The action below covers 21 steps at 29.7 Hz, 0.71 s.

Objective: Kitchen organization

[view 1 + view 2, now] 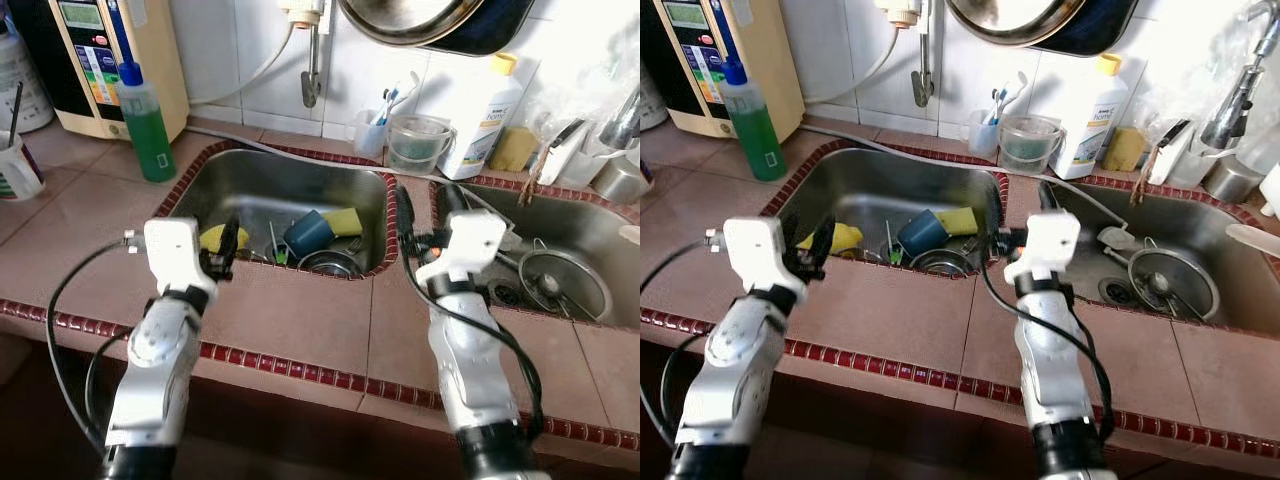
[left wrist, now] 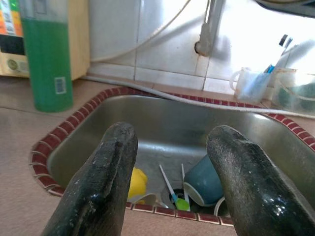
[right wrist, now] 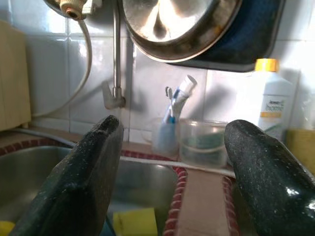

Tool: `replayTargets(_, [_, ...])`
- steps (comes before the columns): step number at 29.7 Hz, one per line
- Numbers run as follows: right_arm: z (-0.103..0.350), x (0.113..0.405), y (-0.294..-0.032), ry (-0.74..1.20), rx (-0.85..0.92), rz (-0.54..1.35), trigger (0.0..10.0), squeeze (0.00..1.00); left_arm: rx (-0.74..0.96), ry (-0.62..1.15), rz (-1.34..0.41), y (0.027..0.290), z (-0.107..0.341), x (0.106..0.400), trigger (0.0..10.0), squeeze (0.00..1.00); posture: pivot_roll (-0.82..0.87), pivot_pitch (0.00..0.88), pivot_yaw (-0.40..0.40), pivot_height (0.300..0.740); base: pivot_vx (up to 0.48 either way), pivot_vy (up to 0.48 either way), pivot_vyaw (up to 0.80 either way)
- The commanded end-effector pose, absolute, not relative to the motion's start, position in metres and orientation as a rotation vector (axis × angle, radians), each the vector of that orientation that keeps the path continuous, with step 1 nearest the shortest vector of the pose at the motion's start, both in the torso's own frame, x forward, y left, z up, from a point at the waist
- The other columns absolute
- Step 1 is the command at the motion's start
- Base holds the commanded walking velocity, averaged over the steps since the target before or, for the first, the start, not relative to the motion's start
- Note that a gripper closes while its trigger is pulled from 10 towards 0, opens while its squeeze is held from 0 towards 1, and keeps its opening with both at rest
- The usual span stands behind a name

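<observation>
Now the left claw [image 1: 228, 243] is hanging wide open and empty at the left sink [image 1: 250, 180], where the blue cup [image 1: 307, 233] is lying tipped. It looks light, stiff, likely slippery; gripping its rim suits. The right claw [image 1: 425, 210] is gaping empty too.

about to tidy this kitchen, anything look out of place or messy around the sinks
Yes. The left sink holds a jumble: a blue cup tipped on its side, yellow sponges and loose utensils. In the right sink, a metal strainer lies by the drain.
</observation>
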State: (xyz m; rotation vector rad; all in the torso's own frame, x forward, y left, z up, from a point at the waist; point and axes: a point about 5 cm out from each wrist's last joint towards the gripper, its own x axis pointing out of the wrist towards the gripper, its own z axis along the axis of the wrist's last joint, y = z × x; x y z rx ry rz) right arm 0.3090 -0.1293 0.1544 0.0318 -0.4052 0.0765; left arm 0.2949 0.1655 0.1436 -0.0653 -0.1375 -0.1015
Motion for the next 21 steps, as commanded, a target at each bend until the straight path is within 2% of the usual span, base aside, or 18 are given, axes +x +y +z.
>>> replayTargets(1, [0.157,0.301,-0.128,-0.432,0.030,0.062,10.0,0.00,-0.045,-0.176,-0.119,0.161,0.146,0.287,10.0,0.00,-0.15,0.000,-0.007,0.732,0.000,0.000,0.00])
replayTargets(8, [0.140,0.275,-0.130,-0.413,-0.055,0.055,10.0,0.00,-0.055,-0.166,-0.147,0.161,0.132,0.262,10.0,0.00,-0.16,0.000,-0.020,0.732,0.000,0.000,0.00])
replayTargets(15, [0.128,0.263,-0.131,-0.370,-0.080,0.059,10.0,0.00,-0.102,-0.160,-0.161,0.162,0.126,0.257,10.0,0.00,-0.16,0.000,-0.031,0.732,0.000,0.000,0.00])
replayTargets(21, [0.128,0.262,-0.132,-0.356,-0.081,0.046,10.0,0.00,-0.073,-0.134,-0.205,0.155,0.121,0.253,10.0,0.00,-0.16,0.000,-0.039,0.732,0.000,0.000,0.00])
